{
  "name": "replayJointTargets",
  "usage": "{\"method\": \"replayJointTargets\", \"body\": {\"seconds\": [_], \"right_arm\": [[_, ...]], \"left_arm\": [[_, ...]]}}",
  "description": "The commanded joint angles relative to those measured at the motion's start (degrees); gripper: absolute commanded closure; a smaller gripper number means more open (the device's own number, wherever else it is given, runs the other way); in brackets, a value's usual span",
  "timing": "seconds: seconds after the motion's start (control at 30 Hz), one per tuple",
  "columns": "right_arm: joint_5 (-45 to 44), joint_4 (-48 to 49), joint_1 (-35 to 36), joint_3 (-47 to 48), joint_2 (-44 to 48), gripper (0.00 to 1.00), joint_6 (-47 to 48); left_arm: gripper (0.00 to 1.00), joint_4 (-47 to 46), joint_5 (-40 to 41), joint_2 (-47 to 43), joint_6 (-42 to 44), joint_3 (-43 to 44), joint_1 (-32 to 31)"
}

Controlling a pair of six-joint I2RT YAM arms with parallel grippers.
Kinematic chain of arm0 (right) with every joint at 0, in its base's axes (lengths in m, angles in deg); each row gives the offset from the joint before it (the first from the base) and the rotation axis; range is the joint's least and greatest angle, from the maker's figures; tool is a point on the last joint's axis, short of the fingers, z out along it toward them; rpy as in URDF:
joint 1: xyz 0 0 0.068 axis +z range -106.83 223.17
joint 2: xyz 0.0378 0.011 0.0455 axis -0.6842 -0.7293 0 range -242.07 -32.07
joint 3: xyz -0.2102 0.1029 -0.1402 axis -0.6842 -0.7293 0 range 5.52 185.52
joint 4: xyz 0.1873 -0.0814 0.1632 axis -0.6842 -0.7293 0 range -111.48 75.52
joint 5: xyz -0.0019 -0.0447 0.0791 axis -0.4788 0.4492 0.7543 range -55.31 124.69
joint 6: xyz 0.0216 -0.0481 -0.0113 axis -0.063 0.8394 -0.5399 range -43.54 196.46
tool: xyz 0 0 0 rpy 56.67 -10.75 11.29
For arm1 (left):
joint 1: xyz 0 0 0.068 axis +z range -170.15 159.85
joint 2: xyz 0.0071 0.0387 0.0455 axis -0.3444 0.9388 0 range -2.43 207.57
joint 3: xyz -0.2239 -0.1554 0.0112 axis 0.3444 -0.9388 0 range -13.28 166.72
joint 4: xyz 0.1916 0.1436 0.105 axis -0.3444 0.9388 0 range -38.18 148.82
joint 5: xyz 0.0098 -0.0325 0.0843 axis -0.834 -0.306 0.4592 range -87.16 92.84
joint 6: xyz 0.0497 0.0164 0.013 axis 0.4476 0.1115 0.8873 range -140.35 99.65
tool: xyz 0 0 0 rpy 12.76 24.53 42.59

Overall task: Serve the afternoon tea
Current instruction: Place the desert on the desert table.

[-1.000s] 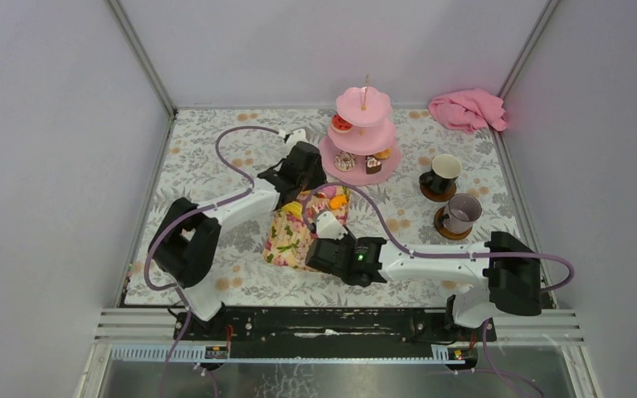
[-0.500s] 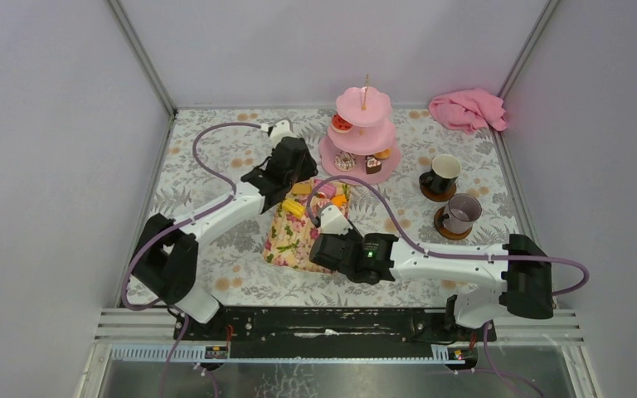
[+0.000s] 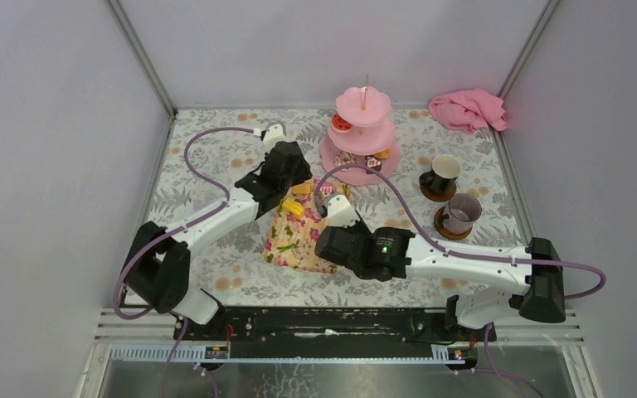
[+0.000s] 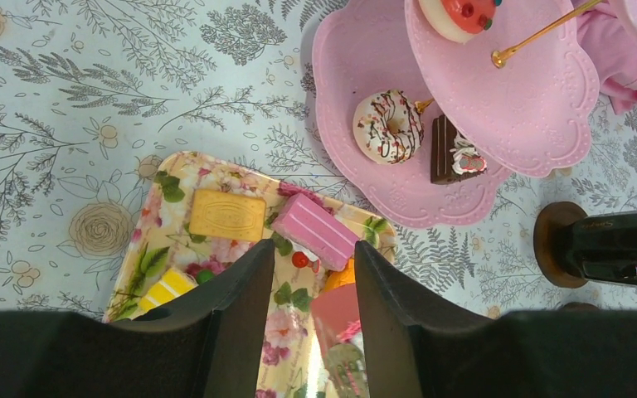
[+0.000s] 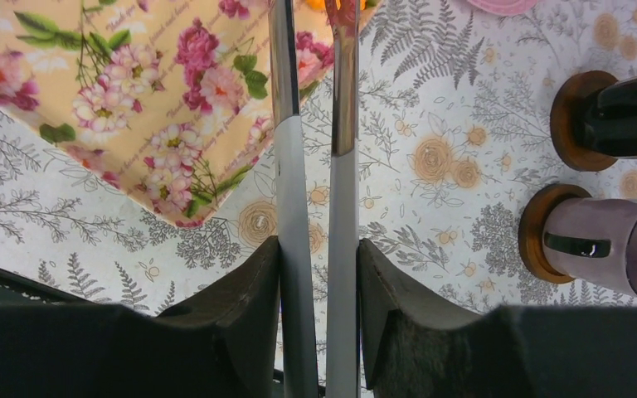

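The pink three-tier stand [image 3: 363,137] holds a red cake [image 4: 463,12], a donut [image 4: 389,126] and a chocolate cake [image 4: 452,149]. The floral tray [image 3: 294,236] carries a yellow biscuit [image 4: 226,214], a pink cake [image 4: 322,228], a yellow cake [image 4: 166,290] and an orange cake [image 4: 342,278]. My left gripper [image 4: 313,257] is open and empty above the tray's far end. My right gripper [image 5: 318,249] is shut on metal tongs [image 5: 286,166]. The tong tips reach over the tray's far corner, by the orange cake. The black mug [image 3: 444,172] and the grey mug [image 3: 462,212] stand on coasters to the right.
A pink cloth [image 3: 469,109] lies in the back right corner. Grey walls close the table on three sides. The right arm's cable arcs over the table between the tray and the stand.
My left arm has drawn back to the left, away from the stand. My right arm has stretched further forward with the tongs towards the tray's far end.
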Motion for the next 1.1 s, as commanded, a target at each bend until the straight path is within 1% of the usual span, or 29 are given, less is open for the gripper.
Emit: {"method": "replayJointTargets", "body": {"seconds": [0.0, 0.3, 0.47, 0.63, 0.83, 1.07], "right_arm": [[-5.8, -2.1, 0.5, 4.6, 3.2, 1.0, -1.4], [-12.9, -6.8, 0.4, 10.8, 3.7, 1.0, -1.5], [-15.4, -9.3, -0.8, 14.0, 3.4, 1.0, -1.6], [-14.2, -10.1, -4.4, 15.6, 2.7, 1.0, -1.3], [-10.9, -9.3, -10.4, 16.1, 1.9, 1.0, 0.8], [-9.3, -9.9, -14.1, 16.5, 0.6, 1.0, 2.1]], "left_arm": [[0.52, -1.9, 2.2, -2.5, -0.4, -1.2, 0.6], [0.51, -1.5, 2.6, -5.6, -0.2, -4.0, 1.0], [0.51, -1.1, 2.1, -6.9, -0.5, -5.1, 1.0], [0.51, -1.1, 1.4, -7.6, -0.7, -5.7, 1.0], [0.52, -1.3, 0.6, -7.9, -1.0, -6.1, 1.0], [0.52, -1.7, 0.1, -8.0, -1.0, -6.1, 1.0]]}}
